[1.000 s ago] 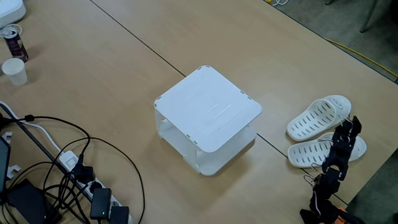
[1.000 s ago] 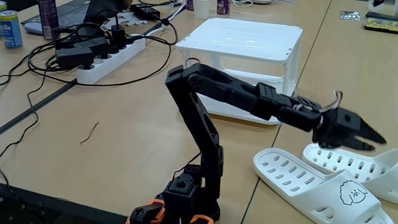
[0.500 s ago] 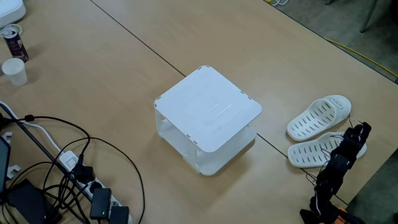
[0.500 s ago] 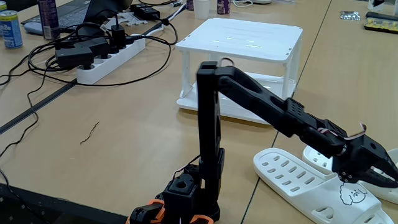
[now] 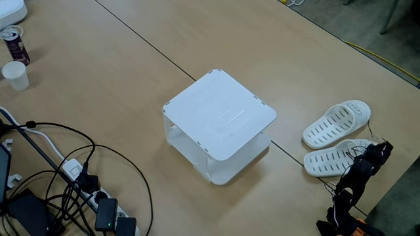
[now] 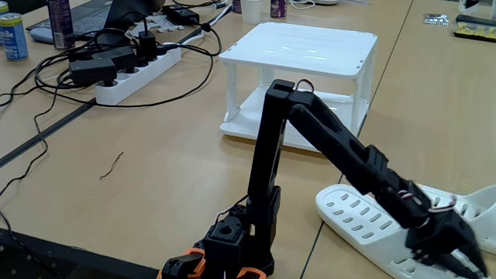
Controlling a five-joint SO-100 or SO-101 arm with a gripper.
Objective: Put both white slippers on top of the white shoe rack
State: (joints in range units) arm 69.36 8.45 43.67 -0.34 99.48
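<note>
Since the earlier frames the arm has lowered and reached further out, bringing the claw (image 6: pixel 452 249) from above the slippers down onto the nearer one.

Surface (image 5: pixel 118 59): a pale wooden top carrying all of the items; a dark seam runs diagonally across it in a fixed view.

White shoe rack (image 5: pixel 219 115): stands near the middle of the surface, its square top shelf bare. In a fixed view (image 6: pixel 298 46) its lower shelf also shows nothing on it.

Arm: its base sits at the near edge of the surface, with the upper link upright and the forearm sloping down towards the slippers.

White slippers: both lie flat on the surface, side by side and touching or nearly so, well apart from the rack. The far slipper (image 5: pixel 336 122) lies free. The near slipper (image 5: pixel 331 160) lies under the claw at its toe end, and in a fixed view (image 6: pixel 364 221) its slotted holes are plain.

Claw: low on the near slipper, its fingers closed at the toe end; whether they hold the plastic cannot be told.

Power strip (image 6: pixel 136 74) and cables: lie apart from the work.

Progress: judged early. Neither slipper is on the rack, so a lift and placement remain for each.
</note>
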